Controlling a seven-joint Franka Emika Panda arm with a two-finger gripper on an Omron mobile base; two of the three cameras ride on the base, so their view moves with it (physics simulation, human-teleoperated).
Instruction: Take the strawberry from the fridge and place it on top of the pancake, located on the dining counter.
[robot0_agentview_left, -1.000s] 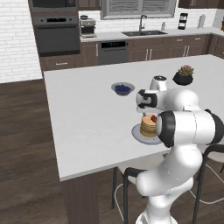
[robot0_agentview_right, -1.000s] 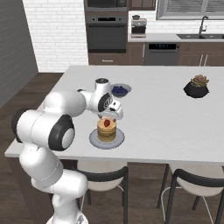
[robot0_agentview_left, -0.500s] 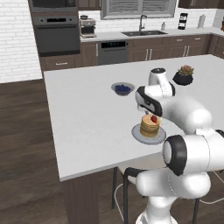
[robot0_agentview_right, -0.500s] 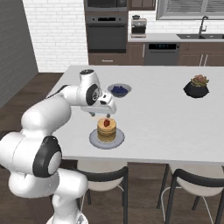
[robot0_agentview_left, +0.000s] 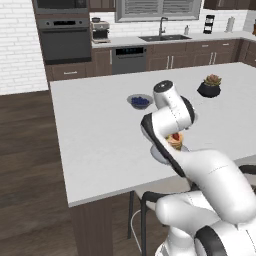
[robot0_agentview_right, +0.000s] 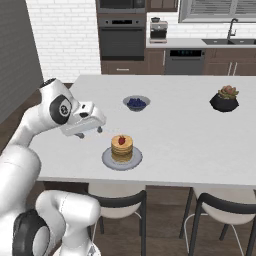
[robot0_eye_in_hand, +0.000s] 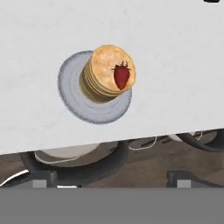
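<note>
In the left base view the strawberry (robot0_agentview_left: 175, 136) sits on the pancake (robot0_agentview_left: 175, 142), half hidden behind the arm. In the right base view the gripper (robot0_agentview_right: 99, 129) hangs beside the plate (robot0_agentview_right: 106, 159), apart from it, with its jaws spread and empty. In the hand view the fruit lies near the pancake's edge, so I would retreat upward and away, without brushing the stack on the dining counter (robot0_eye_in_hand: 175, 52).

The dining counter (robot0_agentview_right: 170, 130) has a plain white top on a dark wood base. Directly on it stand a pale grey plate (robot0_agentview_right: 122, 159) near the front edge, a grey bowl of blue berries (robot0_agentview_right: 136, 103) further back, and a dark potted succulent (robot0_agentview_right: 224, 98) well apart to the right.
</note>
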